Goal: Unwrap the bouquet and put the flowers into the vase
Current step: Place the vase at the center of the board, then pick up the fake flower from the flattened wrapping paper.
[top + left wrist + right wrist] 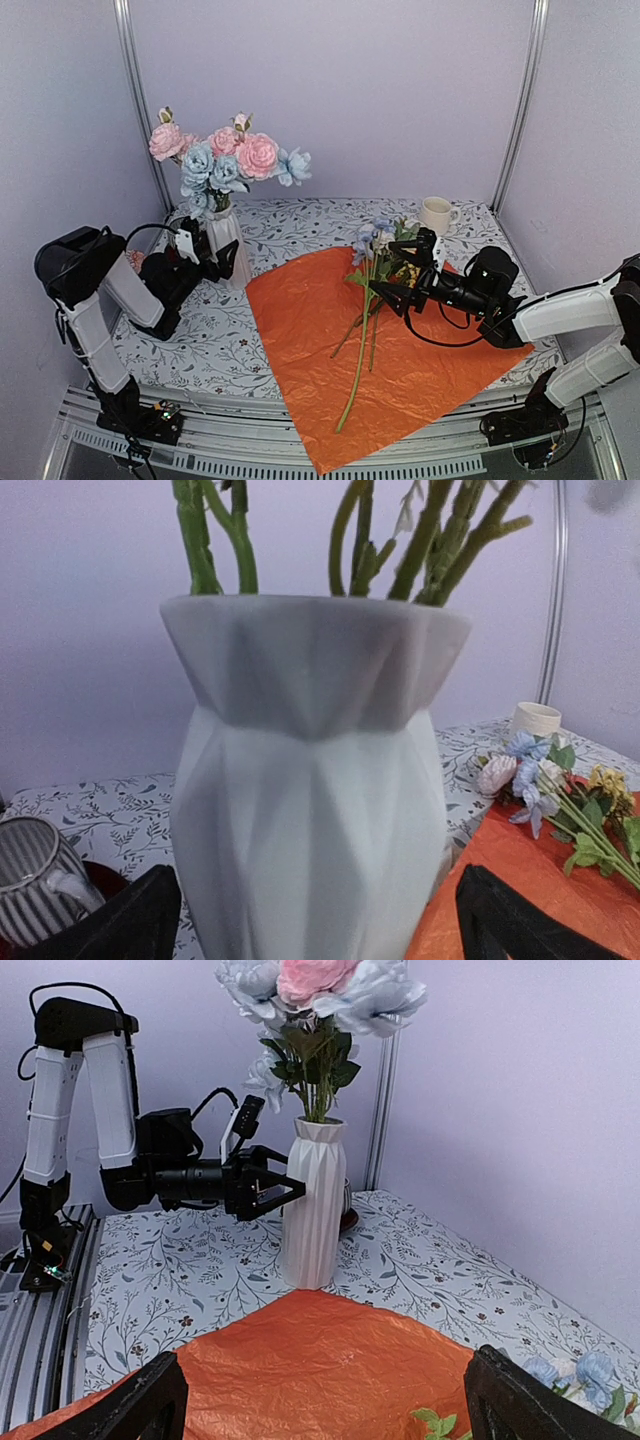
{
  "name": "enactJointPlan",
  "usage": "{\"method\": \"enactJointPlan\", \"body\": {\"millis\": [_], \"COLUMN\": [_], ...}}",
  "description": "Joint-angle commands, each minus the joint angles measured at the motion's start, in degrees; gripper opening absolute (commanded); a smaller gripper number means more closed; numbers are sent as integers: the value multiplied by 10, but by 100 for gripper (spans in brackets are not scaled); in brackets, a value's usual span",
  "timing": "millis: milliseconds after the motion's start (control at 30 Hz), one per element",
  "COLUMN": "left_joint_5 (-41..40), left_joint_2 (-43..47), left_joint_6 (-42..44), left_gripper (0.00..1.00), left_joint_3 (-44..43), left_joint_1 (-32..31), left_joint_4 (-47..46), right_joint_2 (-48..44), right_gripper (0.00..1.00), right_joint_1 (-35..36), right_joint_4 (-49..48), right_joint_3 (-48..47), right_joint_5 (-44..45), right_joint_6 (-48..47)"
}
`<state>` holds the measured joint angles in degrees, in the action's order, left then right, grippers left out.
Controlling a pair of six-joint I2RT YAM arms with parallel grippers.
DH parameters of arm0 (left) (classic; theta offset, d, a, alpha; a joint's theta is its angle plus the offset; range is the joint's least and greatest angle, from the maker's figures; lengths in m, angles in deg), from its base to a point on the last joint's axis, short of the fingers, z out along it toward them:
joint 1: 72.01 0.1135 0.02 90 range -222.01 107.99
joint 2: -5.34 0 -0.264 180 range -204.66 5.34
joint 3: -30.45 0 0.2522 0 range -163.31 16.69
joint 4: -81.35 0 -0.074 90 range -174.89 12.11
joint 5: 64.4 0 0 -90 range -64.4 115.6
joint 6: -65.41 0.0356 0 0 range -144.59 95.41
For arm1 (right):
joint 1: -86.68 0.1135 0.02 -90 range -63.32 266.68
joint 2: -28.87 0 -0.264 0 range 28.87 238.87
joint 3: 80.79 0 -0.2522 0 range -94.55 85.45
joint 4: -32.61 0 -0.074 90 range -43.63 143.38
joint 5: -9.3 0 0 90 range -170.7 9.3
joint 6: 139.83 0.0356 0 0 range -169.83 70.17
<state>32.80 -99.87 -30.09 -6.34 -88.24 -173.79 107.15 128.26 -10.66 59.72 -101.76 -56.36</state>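
Observation:
The white ribbed vase [226, 238] stands at the back left with pink and blue flowers [228, 157] in it. My left gripper [218, 252] is open, one finger on each side of the vase [310, 810] with a gap to its wall. The bouquet's orange paper [400, 370] lies spread flat, and several loose flowers [368, 300] rest on it. Over their upper stems my right gripper [395, 283] hovers open with nothing between its fingers. In the right wrist view the vase [314, 1210], the left gripper [270, 1186] and the paper [300, 1360] show.
A cream mug [436, 214] stands at the back right behind the flowers. A striped grey cup [30, 880] on a red saucer sits just left of the vase. Enclosure walls and posts ring the floral tablecloth [210, 340].

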Motion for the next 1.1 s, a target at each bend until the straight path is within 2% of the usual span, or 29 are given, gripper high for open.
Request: {"method": "enactJointPlan", "body": {"millis": [0, 167, 300, 333, 433, 533, 633, 733, 867, 1067], "left_joint_5": [-3, -21, -31, -34, -42, -41, -36, -45, -42, -49], "left_joint_2": [29, 70, 129, 151, 228, 321, 405, 472, 510, 486], "left_joint_6": [-7, -28, -72, -84, -120, -163, -201, -216, -255, -294], "left_gripper": [98, 98, 98, 98, 98, 98, 98, 98, 98, 98], "left_joint_3": [25, 76, 124, 135, 157, 142, 95, 62, 52, -6], "left_joint_1": [-2, -3, -9, -13, -34, -50, -53, -52, -51, -47], "left_joint_4": [-137, -122, -73, -52, 54, 252, 460, 583, 644, 762], "right_joint_2": [4, -26, -28, -26, -24, -14, 8, 39, 79, 125], "right_gripper": [99, 99, 99, 94, 70, 54, 50, 50, 50, 47], "right_joint_1": [-2, -3, -2, -3, -2, -3, -3, -3, 6, 44], "right_joint_4": [-10, 81, 265, 306, 446, 558, 611, 653, 677, 707], "right_joint_3": [7, -12, -75, -91, -141, -168, -180, -195, -205, -242], "right_joint_5": [13, 56, 132, 149, 201, 230, 216, 183, 159, 185], "right_joint_6": [14, 71, 216, 245, 341, 414, 451, 477, 510, 543]}}
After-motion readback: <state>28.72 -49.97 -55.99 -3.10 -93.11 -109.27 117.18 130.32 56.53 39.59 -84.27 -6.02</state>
